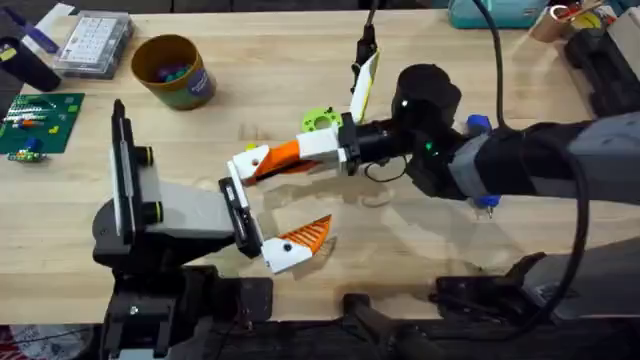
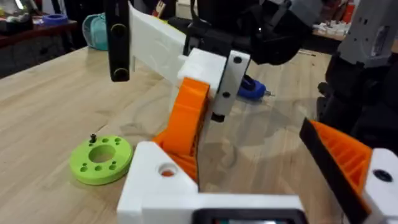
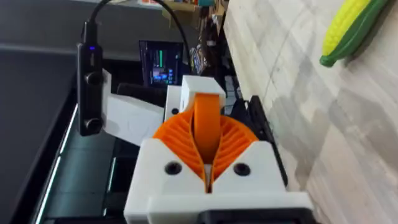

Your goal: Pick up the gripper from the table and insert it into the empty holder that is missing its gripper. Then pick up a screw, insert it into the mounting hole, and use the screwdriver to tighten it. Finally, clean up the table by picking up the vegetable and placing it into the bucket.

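Nearest, at 7 o'clock on the tabletop, the left gripper (image 1: 262,205) is standing open, gripping nothing, and offering its holder (image 2: 158,177). Reaching in from 3 o'clock, the right gripper (image 3: 208,134) is clamping its ribbed fingers (image 3: 177,134) on the gripper (image 3: 208,106), which is hovering at the holder near centre. Insertion is under way, seemingly (whether it is seating I cannot tell). Next comes pressing it home squarely, then fetching the screw (image 2: 93,138).
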`<state>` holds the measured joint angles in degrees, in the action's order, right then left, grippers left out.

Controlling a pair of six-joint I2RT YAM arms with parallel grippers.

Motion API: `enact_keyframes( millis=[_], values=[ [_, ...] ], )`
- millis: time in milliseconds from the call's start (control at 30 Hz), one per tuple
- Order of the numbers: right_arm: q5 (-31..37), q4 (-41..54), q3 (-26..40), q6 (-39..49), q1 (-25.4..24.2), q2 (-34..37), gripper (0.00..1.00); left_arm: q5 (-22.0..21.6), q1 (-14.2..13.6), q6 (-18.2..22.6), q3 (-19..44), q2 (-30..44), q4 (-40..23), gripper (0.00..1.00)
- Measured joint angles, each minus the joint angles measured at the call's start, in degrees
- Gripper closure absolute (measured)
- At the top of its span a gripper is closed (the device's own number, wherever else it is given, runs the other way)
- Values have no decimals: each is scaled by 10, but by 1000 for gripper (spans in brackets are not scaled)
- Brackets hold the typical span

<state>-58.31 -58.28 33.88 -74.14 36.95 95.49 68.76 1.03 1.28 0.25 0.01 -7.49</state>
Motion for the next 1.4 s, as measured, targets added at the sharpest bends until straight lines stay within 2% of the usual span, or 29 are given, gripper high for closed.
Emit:
enact_keyframes(
  millis=[300, 667, 700, 800, 867, 1300, 1333, 1400],
  values=[
    [42, -2, 0, 10, 15, -1, 984, -11, 6, -2, 0, 0, 0, 14],
    [49, -3, 0, 11, 17, -1, 993, -13, 7, -2, 0, 0, 1, 14],
    [49, -3, 0, 11, 17, -1, 967, -13, 7, -2, 0, 0, 1, 15],
    [55, 0, -1, 14, 24, -1, 755, -9, 7, -2, 0, 0, 0, 14],
    [55, 1, -1, 15, 35, -1, 656, -8, 6, -1, 0, 0, 0, 14],
    [38, 4, -4, 17, 48, -1, 455, 10, 2, 4, 1, 0, -3, 14],
    [41, 2, -4, 17, 48, -1, 432, 20, -1, 4, 2, 0, -4, 14],
    [44, 0, -4, 15, 47, -1, 312, 37, -10, 5, 2, 0, -7, 14]
  ],
)
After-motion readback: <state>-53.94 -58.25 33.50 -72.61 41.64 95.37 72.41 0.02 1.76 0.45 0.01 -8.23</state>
